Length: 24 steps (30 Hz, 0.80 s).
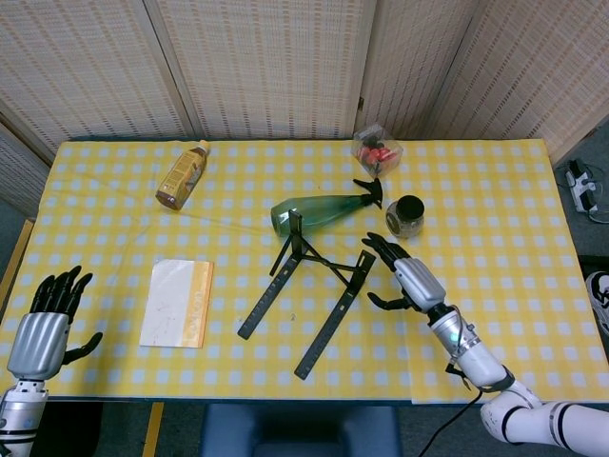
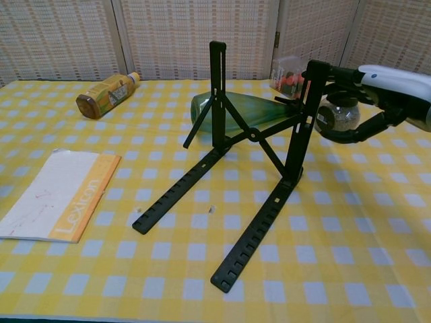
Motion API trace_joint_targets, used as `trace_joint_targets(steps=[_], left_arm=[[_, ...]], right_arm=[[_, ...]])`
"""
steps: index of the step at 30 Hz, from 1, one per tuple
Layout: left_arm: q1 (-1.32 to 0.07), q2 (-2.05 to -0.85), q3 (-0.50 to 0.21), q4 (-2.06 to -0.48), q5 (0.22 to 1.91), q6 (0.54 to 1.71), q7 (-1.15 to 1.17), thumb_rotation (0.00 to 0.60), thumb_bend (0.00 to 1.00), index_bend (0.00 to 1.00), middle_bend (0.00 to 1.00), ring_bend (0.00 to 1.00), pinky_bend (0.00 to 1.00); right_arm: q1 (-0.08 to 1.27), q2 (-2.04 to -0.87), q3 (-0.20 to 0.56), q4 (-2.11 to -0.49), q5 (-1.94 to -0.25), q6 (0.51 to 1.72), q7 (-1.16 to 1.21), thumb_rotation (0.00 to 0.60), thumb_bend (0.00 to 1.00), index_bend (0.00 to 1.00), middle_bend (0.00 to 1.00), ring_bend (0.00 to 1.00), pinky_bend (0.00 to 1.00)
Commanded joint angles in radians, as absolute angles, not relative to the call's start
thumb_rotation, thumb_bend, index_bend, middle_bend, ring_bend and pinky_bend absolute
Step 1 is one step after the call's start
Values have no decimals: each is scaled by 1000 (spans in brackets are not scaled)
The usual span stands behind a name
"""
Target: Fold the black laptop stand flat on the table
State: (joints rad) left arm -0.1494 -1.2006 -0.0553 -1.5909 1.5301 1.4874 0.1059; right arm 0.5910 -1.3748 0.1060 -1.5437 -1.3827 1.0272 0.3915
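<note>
Laptop stand sits mid-counter, still propped up — two long notched base bars flat on the yellow checked cloth, two uprights standing nearly vertical, crossed braces between them. In the chest view the stand is clearly not folded: both uprights rise well above the bars.

Right hand is just beside the stand's right upright, on the far-right side of it. Arm comes in from the lower right corner of the counter, forearm angled up and left. Fingers are spread and stretched toward the upright's top, thumb hooked out below. In the chest view the right hand hangs above the cloth, fingers reaching level with the upright's top end; tips look right at it, but I cannot tell whether they touch. It has hold of nothing.

Left hand is at the near-left corner, well apart from the stand, palm side down-ish, fingers apart and pointing up the counter — empty.

Counter also carries a green spray bottle lying on its side just behind the stand, a small dark-lidded jar near the right hand, a clear packet with red bits at the back, a brown drink bottle lying at back left, and a notebook with an orange edge at front left.
</note>
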Motion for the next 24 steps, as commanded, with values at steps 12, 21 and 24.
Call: trace_joint_targets(steps=[12,21,24], left_arm=[[-149,-1203,-53,-1584,1528,1484,101,600,253,0,35,4,0],[-150,-1205,-52,-1580,1526,1481,99,600,253,0,36,4,0],[-151,-1206,-52,-1578,1526,1480,98,600,253,1,36,4,0]], right_arm=[[616,-1493,143,-1463,-1246,925,284,600,363,32,91,156,137],[642,-1526,179,-1434,-1169,883,216,600,363,162,128,191,149],[648,-1531,186,-1433,-1144,871,192,600,363,222,143,199,151]])
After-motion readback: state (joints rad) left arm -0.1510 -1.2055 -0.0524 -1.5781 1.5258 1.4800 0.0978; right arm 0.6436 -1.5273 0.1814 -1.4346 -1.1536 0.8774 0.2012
